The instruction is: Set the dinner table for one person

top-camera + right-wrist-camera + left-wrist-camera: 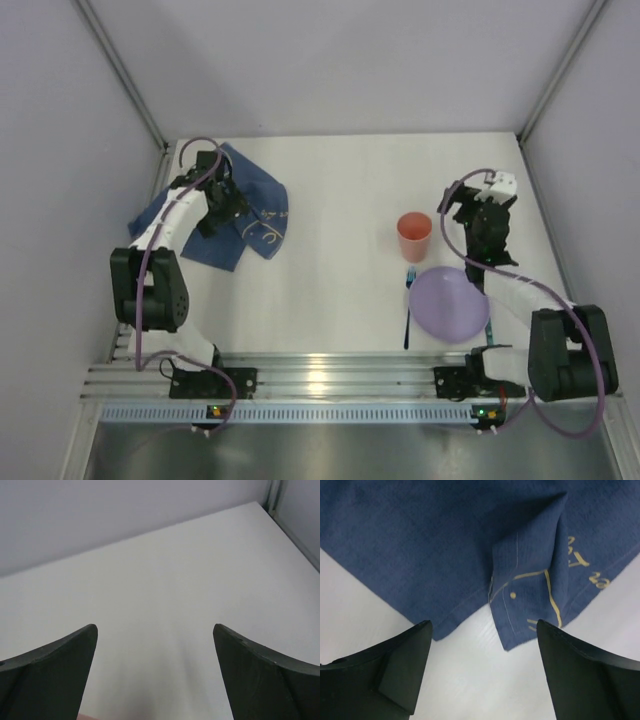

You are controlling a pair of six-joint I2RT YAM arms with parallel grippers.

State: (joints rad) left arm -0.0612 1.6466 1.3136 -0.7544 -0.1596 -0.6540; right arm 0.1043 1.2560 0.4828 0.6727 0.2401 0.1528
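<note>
**Hanging open over the rumpled cloth**

My left fingers (395, 672) are spread wide with nothing between them. They hang just above the near edge of the dark blue cloth (420, 545). One corner of it is folded back on itself and shows its yellow line drawing. I think I am placed here because that doubled corner is the easiest bit to pinch. The cloth lies bunched at the far left of the dinner table (340, 190), well apart from the rest of the setting.

That setting sits on the right side of the white surface. A purple plate (450, 303) lies there, with an orange cup (414, 237) just beyond its far-left rim. A slim dark utensil (407, 318) lies along the plate's left side.

My left arm has its elbow up near the left edge, its forearm stretched away from the base and its wrist tipped down at the cloth. My right arm is folded, with its elbow out by the near right edge and its forearm passing the plate. My right fingers (55, 670) are just as far apart, empty, and aimed across bare surface at the far right corner, seemingly parked clear.
</note>
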